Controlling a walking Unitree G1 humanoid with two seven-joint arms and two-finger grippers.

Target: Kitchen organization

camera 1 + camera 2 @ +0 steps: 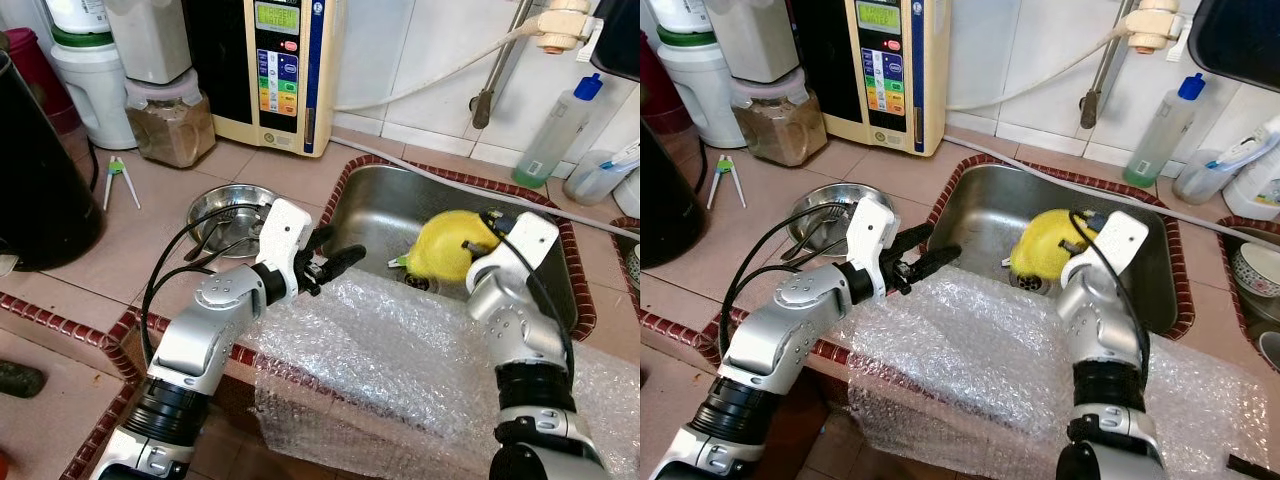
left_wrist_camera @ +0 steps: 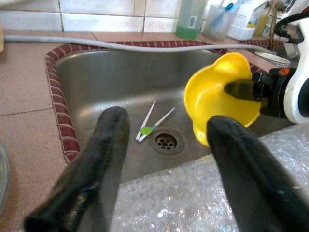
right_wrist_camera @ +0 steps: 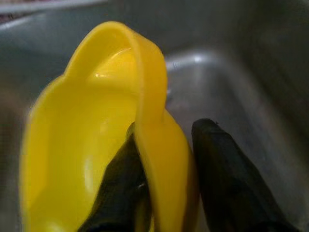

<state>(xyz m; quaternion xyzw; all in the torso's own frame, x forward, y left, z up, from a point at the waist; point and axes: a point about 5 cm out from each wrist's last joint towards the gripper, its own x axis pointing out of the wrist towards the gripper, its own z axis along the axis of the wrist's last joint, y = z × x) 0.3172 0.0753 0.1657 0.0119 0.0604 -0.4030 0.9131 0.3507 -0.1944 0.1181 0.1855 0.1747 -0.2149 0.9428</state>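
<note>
- Over the steel sink, the right claw is clamped on the rim of a yellow bowl, one finger inside and one outside, holding it tipped on its side above the basin.
- At the sink's near left corner, the left claw hovers with its two black fingers spread apart and nothing between them, pointing across the basin toward the bowl.
- Down on the sink floor, a pair of white training chopsticks with a green joint lies just beside the drain.
- Bubble wrap covers the near edge of the sink and the tiled worktop in front of it.
- On the worktop to the left of the sink sits a steel bowl, and farther left another pair of chopsticks.
- Behind the sink, a green soap bottle stands against the tiled wall.
</note>
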